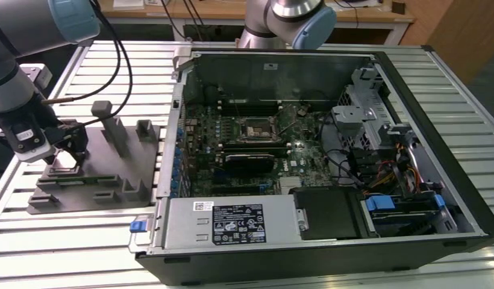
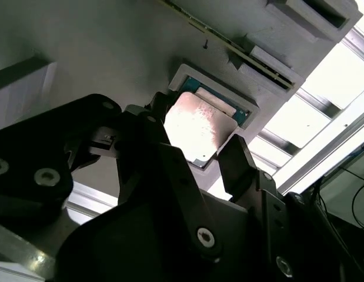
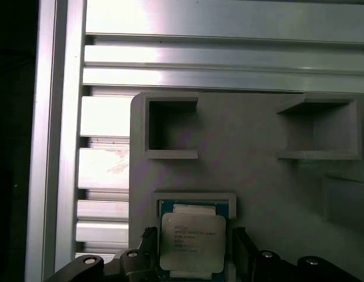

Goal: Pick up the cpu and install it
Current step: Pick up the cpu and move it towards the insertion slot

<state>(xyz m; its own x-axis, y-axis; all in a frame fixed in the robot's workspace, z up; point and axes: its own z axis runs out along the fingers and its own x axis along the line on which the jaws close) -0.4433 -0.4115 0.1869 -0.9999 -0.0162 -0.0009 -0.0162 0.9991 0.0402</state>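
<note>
Our gripper point(image 1: 66, 158) stands low over the grey fixture point(image 1: 110, 177), jaws spread to either side of the cpu point(image 3: 192, 242). In the first wrist view a slim gap shows beside each finger point(image 3: 239, 238), so we read it as open, though contact at the pads is hard to judge. The cpu lies flat in its square recess in the fixture. In the exterior view the fixture sits at 9 o'clock from the case point(image 1: 279, 72), on the slatted table point(image 1: 102, 60).

We hold our arm point(image 1: 14, 84) bent low at the exterior view's left, wrist turned downward, and our gripper point(image 1: 64, 158) hangs with its two dark fingers point(image 2: 237, 158) spread apart.
</note>
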